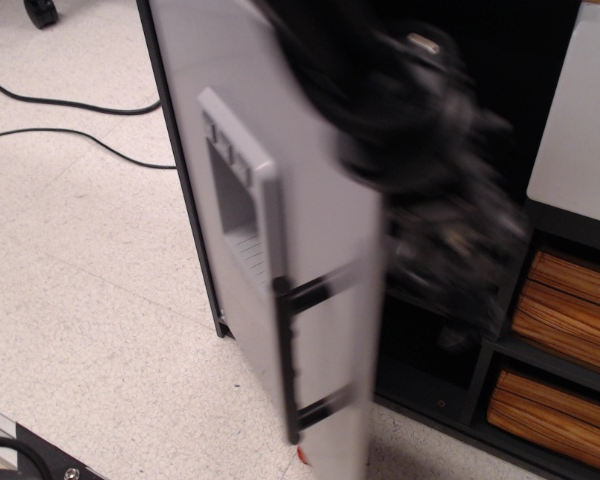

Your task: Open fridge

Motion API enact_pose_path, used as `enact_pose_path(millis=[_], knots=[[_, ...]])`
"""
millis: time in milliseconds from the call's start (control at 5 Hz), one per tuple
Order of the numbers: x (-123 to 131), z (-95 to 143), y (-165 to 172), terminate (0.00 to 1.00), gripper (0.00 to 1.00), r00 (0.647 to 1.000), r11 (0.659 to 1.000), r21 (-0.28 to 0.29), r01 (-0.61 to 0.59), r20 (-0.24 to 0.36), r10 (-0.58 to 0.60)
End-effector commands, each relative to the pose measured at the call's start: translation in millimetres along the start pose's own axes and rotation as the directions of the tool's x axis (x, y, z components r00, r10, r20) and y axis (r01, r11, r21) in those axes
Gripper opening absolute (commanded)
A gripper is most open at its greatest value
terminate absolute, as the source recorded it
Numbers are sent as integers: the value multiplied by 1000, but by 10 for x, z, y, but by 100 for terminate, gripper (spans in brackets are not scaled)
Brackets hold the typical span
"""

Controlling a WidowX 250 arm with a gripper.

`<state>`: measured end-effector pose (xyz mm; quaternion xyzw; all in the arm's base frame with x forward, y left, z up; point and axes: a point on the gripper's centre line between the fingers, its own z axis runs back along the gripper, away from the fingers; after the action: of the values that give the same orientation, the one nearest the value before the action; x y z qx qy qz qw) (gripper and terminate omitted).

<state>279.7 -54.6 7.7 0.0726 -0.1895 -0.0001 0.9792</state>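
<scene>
The fridge door [320,250] is light grey and stands swung far out to the left, seen almost edge-on. Its black bar handle [292,360] and the grey dispenser panel [242,200] face left. The dark interior [425,350] shows behind the door. My arm and gripper [450,250] are a blurred black mass just behind the door's free edge. The fingers cannot be made out, so open or shut is unclear.
A black shelf unit with wooden drawers [560,310] stands at the right. A white panel [580,120] is above it. Black cables [60,130] lie on the speckled floor at the left. A sliver of a red object [302,456] peeks out below the door.
</scene>
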Motion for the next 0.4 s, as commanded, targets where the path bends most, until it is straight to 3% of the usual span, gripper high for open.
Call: enact_pose_path(millis=[0, 200], knots=[[-169, 412, 462, 0, 100, 991, 989, 54, -135, -15, 136], [-237, 410, 765, 0, 100, 978, 974, 128, -185, -70, 195]])
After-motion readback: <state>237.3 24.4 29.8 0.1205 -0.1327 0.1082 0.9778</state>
